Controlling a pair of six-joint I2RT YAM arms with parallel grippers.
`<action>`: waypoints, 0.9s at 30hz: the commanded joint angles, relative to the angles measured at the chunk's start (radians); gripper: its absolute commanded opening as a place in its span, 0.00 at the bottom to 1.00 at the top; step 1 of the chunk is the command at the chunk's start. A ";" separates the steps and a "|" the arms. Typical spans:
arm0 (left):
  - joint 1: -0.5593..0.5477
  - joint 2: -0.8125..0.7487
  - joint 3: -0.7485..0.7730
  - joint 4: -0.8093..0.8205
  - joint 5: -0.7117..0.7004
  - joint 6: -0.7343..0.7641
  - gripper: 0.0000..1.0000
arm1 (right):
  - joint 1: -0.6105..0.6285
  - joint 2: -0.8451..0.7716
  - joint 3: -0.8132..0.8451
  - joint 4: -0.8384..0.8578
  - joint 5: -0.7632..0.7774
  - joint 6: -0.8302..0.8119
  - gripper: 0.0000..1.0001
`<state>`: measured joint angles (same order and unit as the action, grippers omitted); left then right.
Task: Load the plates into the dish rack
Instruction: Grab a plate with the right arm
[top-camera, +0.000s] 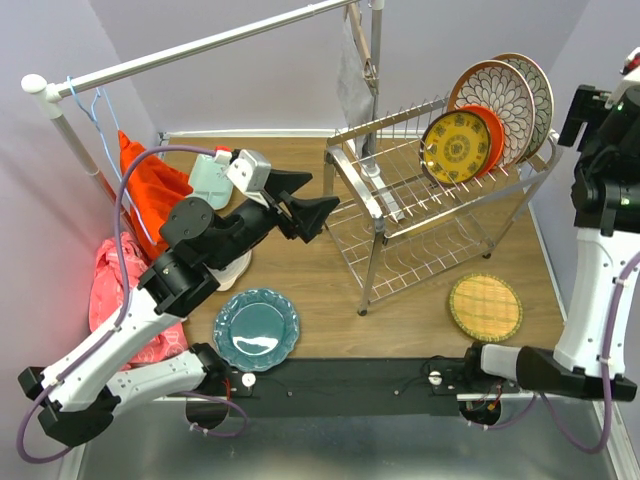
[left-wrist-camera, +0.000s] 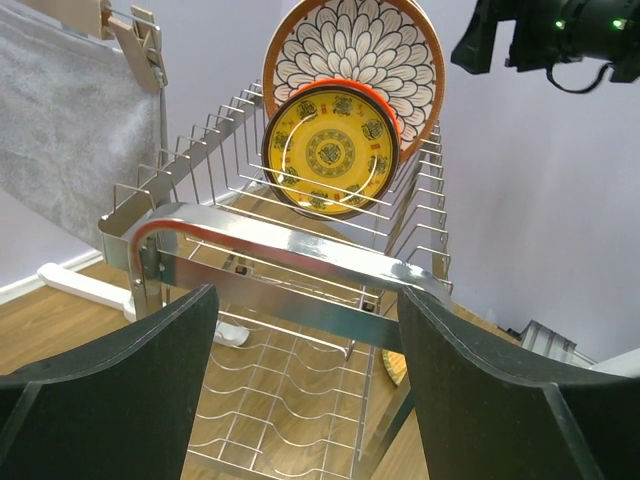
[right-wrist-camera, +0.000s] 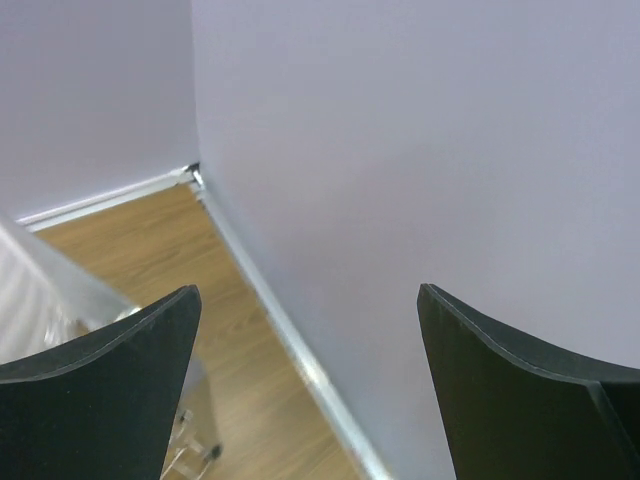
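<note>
The dish rack (top-camera: 420, 200) stands at the back right, and several plates stand upright in its top tier: two brown-rimmed floral ones (top-camera: 495, 100), an orange one (top-camera: 490, 135) and a dark-yellow patterned one (top-camera: 455, 148). A teal scalloped plate (top-camera: 256, 328) and a yellow woven plate (top-camera: 485, 306) lie flat on the table. My left gripper (top-camera: 305, 200) hovers open and empty just left of the rack's top rail (left-wrist-camera: 300, 250), facing the dark-yellow plate (left-wrist-camera: 330, 150). My right gripper (top-camera: 580, 112) is raised beside the rack's right end, open and empty (right-wrist-camera: 310, 300), facing the wall corner.
A white clothes rail (top-camera: 200, 45) spans the back, with a grey cloth on a hanger (top-camera: 355, 70) behind the rack. Orange cloth (top-camera: 155, 190) and pink cloth (top-camera: 110, 290) lie at the left, near a pale green container (top-camera: 210, 178). A white object (top-camera: 232, 272) lies under the left arm.
</note>
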<state>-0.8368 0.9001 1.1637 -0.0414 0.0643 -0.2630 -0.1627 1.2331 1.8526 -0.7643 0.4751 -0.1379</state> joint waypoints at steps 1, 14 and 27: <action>0.010 0.002 0.042 0.025 0.008 0.028 0.81 | -0.104 0.094 0.109 0.177 -0.144 -0.281 0.99; 0.015 0.066 0.094 0.021 0.022 0.034 0.82 | -0.253 0.022 0.041 0.151 -0.546 -0.767 1.00; 0.021 0.054 0.102 -0.005 0.000 0.010 0.82 | -0.643 -0.059 -0.204 -0.072 -0.825 -0.902 1.00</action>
<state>-0.8253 0.9703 1.2381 -0.0471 0.0643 -0.2485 -0.7681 1.2488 1.7893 -0.7227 -0.2039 -0.9508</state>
